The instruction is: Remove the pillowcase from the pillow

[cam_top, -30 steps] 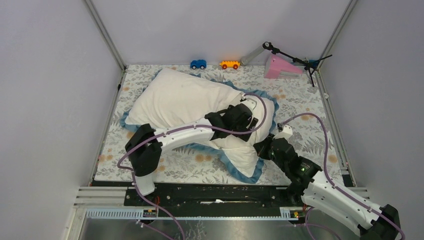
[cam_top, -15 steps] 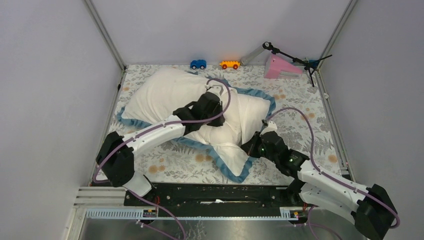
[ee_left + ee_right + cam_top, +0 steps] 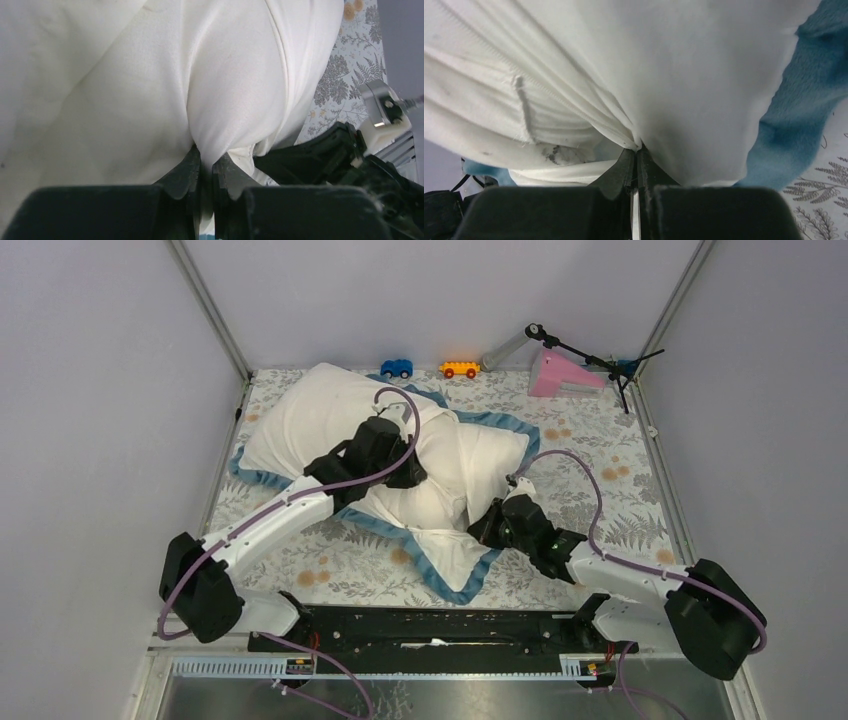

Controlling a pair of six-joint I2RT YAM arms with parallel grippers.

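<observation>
— What's underneath, and around?
— A grey-and-orange floral table cloth (image 3: 620, 490), with pale walls (image 3: 110, 440) on three sides. The pillow (image 3: 300, 425) lies upper left, and the pillowcase (image 3: 480, 445) spreads from the far left toward lower right.
— The grippers?
— The left gripper (image 3: 206, 167) is clenched on a plump white fold, seemingly the pillow. The right gripper (image 3: 636, 157) pinches the pillowcase's gathered cloth.
— Anything hidden?
— The left arm (image 3: 290, 515) covers where pillow meets case.
</observation>
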